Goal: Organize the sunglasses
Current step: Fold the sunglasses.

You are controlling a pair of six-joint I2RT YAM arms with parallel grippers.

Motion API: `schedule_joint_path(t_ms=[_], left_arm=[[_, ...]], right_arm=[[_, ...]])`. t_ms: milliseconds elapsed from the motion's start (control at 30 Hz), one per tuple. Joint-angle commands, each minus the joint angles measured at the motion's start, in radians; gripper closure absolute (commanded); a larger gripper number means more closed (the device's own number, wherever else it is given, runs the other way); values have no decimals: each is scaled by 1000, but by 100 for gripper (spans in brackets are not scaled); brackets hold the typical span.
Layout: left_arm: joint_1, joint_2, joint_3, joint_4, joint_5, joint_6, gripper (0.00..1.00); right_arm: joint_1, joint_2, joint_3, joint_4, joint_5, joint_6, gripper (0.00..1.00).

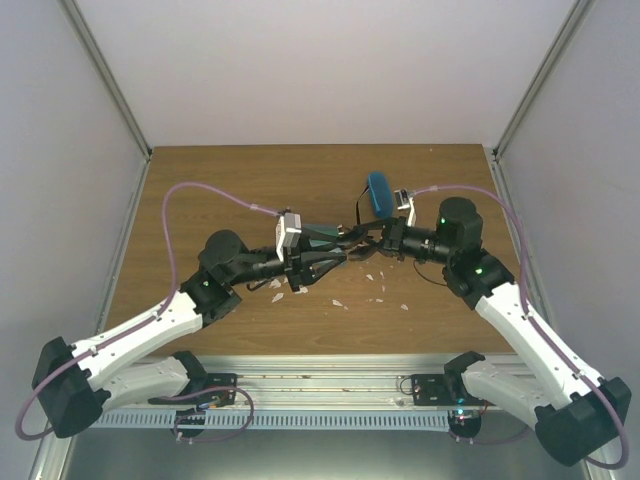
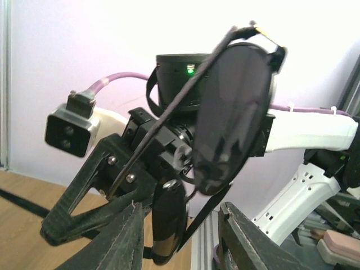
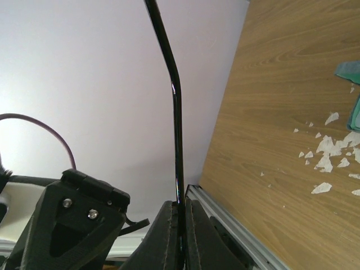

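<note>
My right jaws pinch a thin arm of the black sunglasses [image 2: 230, 112] in the air over the tabletop [image 3: 281, 140], so I should close my half-open left jaws slowly on the frame, not the lens.

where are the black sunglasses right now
The black sunglasses are up in the air over the middle of the table, one thin temple clamped in the right fingers; the top view shows the blue case just behind them.
</note>
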Motion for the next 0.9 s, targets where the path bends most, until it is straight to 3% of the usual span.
schedule_joint_path(t_ms=[0, 333, 433, 633, 733, 867], left_arm=[[-24, 2, 9, 94, -5, 93, 62], [-39, 5, 8, 91, -40, 141, 60], [-39, 22, 29, 81, -53, 133, 68], [-40, 47, 49, 68, -48, 129, 98], [-41, 41, 49, 63, -47, 143, 100], [-42, 19, 51, 35, -55, 189, 100]], right_arm=[[12, -6, -9, 30, -12, 36, 99], [11, 1, -22, 43, -1, 47, 99], [12, 4, -26, 46, -6, 46, 99], [12, 0, -29, 43, -6, 38, 99], [12, -3, -33, 35, -8, 21, 89], [11, -28, -32, -8, 24, -34, 67]])
